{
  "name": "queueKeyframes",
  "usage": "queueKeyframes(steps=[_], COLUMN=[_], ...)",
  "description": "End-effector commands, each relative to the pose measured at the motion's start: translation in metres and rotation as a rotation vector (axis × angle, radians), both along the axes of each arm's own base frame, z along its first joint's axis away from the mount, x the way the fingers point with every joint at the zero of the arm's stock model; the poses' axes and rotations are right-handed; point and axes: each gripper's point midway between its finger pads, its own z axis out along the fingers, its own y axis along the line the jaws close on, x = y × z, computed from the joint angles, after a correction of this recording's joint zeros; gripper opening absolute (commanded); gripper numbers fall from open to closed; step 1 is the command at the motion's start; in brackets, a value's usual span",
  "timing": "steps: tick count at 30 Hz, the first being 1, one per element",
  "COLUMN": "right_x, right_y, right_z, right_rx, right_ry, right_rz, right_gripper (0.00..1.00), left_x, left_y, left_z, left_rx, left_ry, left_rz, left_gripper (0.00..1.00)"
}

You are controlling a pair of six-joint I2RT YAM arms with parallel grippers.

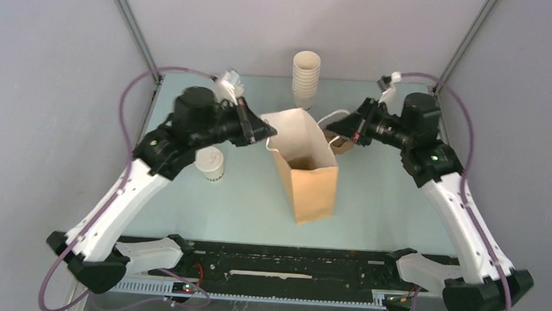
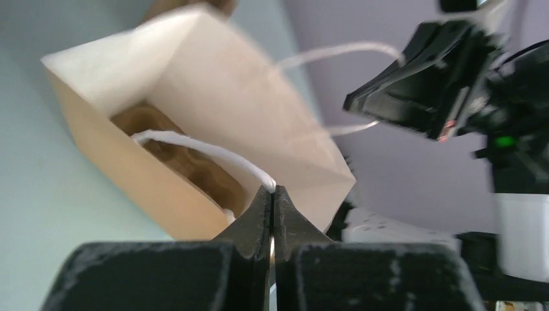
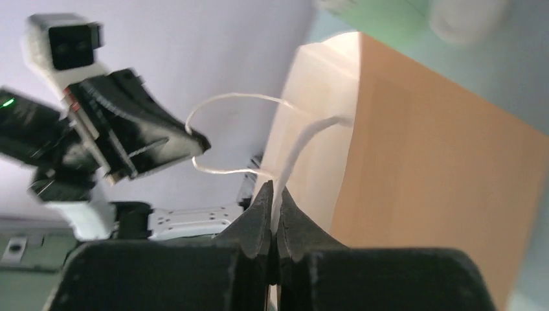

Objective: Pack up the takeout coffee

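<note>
Nothing can be read in any of the views. The only lettering in sight is a dark mark low on the side of the takeout coffee [image 1: 209, 162], left of centre in the top view. It is too small and blurred to make out a word, brand or number.
</note>
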Motion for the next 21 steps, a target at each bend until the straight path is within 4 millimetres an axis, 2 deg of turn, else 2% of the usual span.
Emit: queueKeyframes(steps=[1,3,7,9,11,13,14,18,21], right_x=[-0.037,-0.035,-0.018,-0.007,0.005,0.014,0.019,0.025,0.020], right_y=[0.000,-0.002,-0.010,-0.013,-0.018,-0.019,-0.020,-0.013,-0.006], right_z=[0.087,0.065,0.001,-0.023,-0.039,-0.034,-0.028,0.039,0.077], right_rx=[0.086,0.044,0.022,0.017,-0.013,0.002,0.012,0.063,0.086], right_ry=[-0.248,-0.230,-0.092,-0.058,-0.043,-0.064,-0.074,-0.209,-0.306], right_rz=[0.050,0.031,-0.007,-0.026,-0.052,-0.042,-0.038,0.029,0.106], right_gripper=[0.04,0.04,0.03,0.03,0.03,0.03,0.03,0.03,0.03], left_x=[-0.031,-0.027,-0.013,-0.009,-0.003,0.002,0.005,0.005,-0.001], left_y=[0.015,0.020,0.024,0.021,0.022,0.022,0.021,0.015,0.012], left_z=[0.103,0.078,-0.004,-0.027,-0.036,-0.032,-0.021,0.027,0.054], left_rx=[-0.199,-0.168,-0.088,-0.066,-0.034,-0.009,-0.010,-0.050,-0.097], left_ry=[-0.234,-0.209,-0.055,-0.016,-0.015,-0.033,-0.052,-0.136,-0.181], left_rz=[-0.034,0.000,0.052,0.047,0.053,0.049,0.043,0.003,-0.032], left_gripper=[0.00,0.00,0.00,0.00,0.00,0.00,0.00,0.00,0.00])
